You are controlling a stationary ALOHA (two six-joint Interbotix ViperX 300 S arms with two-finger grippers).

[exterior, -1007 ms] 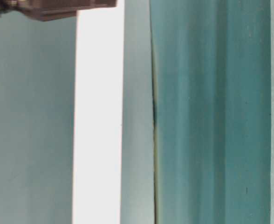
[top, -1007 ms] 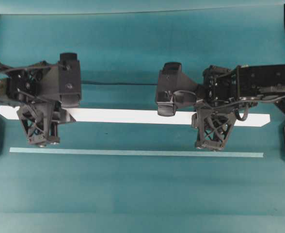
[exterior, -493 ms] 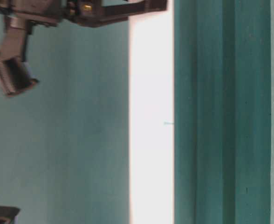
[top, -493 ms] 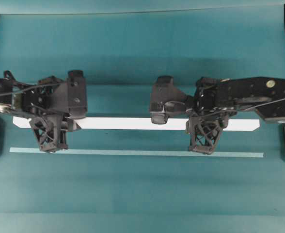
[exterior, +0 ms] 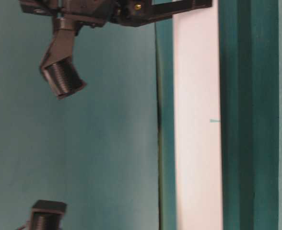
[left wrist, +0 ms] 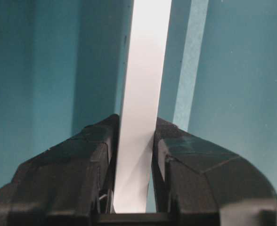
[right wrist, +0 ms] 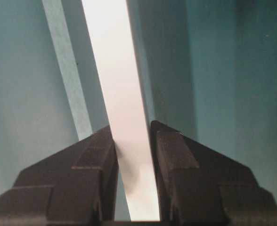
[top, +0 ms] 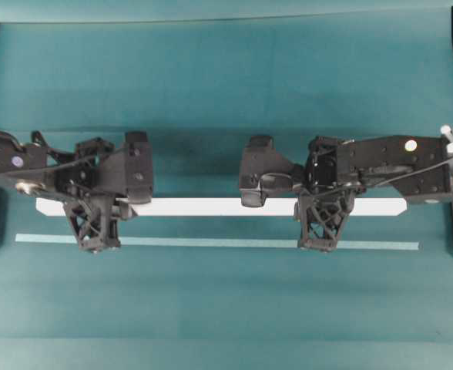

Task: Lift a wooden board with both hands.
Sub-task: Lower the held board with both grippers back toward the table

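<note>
Two black robot arms, reaching in from opposite sides of the overhead view, wrists bent so the lattice-patterned fingers point down across the wooden board [top: 211, 206]. Left gripper [top: 95, 231]: near the board's left end, fingers [left wrist: 77, 165] clamped on the board's two long edges, as the left wrist view shows. Right gripper [top: 320, 230]: right of the board's middle, fingers [right wrist: 176, 165] likewise clamped on both edges of the white plank. Wooden board: long, narrow, bright white, angled ends, spanning most of the overhead view, held level between the two grippers; in the table-level view it runs as a white band [exterior: 197, 143] with a wrist camera [exterior: 62, 79] beside it. Desk [top: 226, 308]: covered in teal cloth, faint folds running lengthwise. Pale teal strip [top: 211, 242]: thin, lying flat on the desk parallel to the board, just beside it.
</note>
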